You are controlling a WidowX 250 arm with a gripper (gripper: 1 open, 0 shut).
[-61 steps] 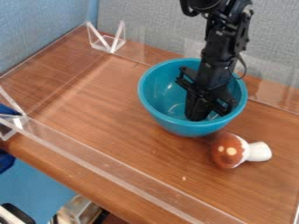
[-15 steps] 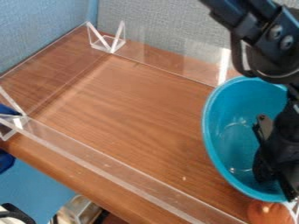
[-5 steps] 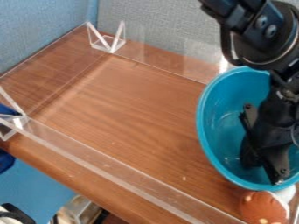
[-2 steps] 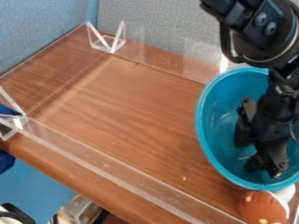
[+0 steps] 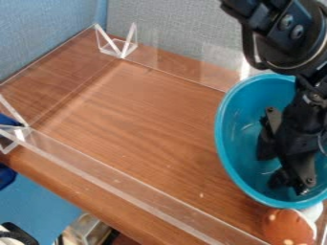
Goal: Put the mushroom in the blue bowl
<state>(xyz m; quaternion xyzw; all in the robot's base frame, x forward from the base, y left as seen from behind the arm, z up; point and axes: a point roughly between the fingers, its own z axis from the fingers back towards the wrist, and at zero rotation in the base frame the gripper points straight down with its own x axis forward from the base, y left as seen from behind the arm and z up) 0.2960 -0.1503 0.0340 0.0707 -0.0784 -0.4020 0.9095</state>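
The blue bowl (image 5: 243,134) stands at the right side of the wooden table, cut off by the frame's right edge. My gripper (image 5: 289,170) points down inside it, low over the bowl's floor, and its black fingers (image 5: 270,144) stand apart with nothing between them. The mushroom (image 5: 289,228) lies on the table just outside the bowl's near rim, at the bottom right corner. Its reddish-brown cap and part of its white stem show. The gripper is not touching the mushroom.
A low clear acrylic wall (image 5: 115,182) runs around the wooden tabletop (image 5: 128,115). Clear triangular brackets (image 5: 118,44) stand at the back left corner. A blue piece (image 5: 10,122) pokes in at the left edge. The black arm (image 5: 274,33) reaches over the bowl's far rim.
The gripper's fingers have spread apart inside the bowl. The hand has moved to the right and toward the front, and the bowl and mushroom have too.
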